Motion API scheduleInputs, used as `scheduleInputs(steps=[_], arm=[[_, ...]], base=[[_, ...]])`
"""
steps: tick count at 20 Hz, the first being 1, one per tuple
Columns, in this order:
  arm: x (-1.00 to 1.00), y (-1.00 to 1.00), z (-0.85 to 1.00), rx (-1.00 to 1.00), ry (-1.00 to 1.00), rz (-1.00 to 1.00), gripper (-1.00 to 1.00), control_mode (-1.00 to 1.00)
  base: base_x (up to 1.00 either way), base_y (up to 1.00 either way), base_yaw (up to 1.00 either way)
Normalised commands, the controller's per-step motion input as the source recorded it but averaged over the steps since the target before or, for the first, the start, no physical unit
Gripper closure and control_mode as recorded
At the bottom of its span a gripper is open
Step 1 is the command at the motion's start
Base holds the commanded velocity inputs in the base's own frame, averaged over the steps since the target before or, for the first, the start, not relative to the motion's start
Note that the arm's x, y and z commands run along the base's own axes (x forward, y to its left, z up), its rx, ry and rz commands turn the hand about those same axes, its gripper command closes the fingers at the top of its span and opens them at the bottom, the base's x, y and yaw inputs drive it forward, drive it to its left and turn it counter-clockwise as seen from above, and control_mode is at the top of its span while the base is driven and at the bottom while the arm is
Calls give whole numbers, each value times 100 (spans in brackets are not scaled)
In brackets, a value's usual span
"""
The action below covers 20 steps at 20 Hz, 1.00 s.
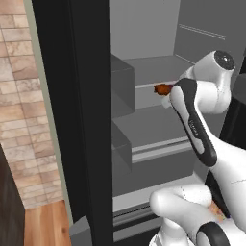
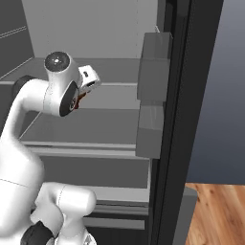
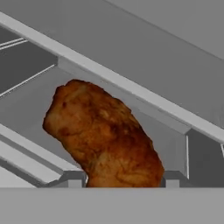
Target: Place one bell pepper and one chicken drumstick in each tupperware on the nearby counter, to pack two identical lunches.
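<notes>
One chicken drumstick (image 3: 103, 135) sits clamped between the jaws, its lower end cut off.

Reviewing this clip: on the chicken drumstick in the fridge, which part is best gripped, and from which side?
Across the thick meaty end, coming along its length from the open front of the fridge. In the hand view the chicken drumstick runs lengthwise away from the gripper, its plump end low between the fingertips, which sit on either side of it. That looks a sound hold.
</notes>
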Motion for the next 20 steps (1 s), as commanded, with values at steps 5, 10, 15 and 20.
scheduleInputs(steps=[5, 10, 15, 20], arm=[[-100, 0, 0, 0, 0, -1, 100, -100], [-100, 0, 0, 0, 0, 0, 100, -100], [0, 0, 0, 0, 0, 0, 100, 100], [0, 0, 0, 0, 0, 0, 100, 100]], base=[[0, 0, 0], [0, 0, 0], [-100, -3, 0], [-100, -26, 0]])
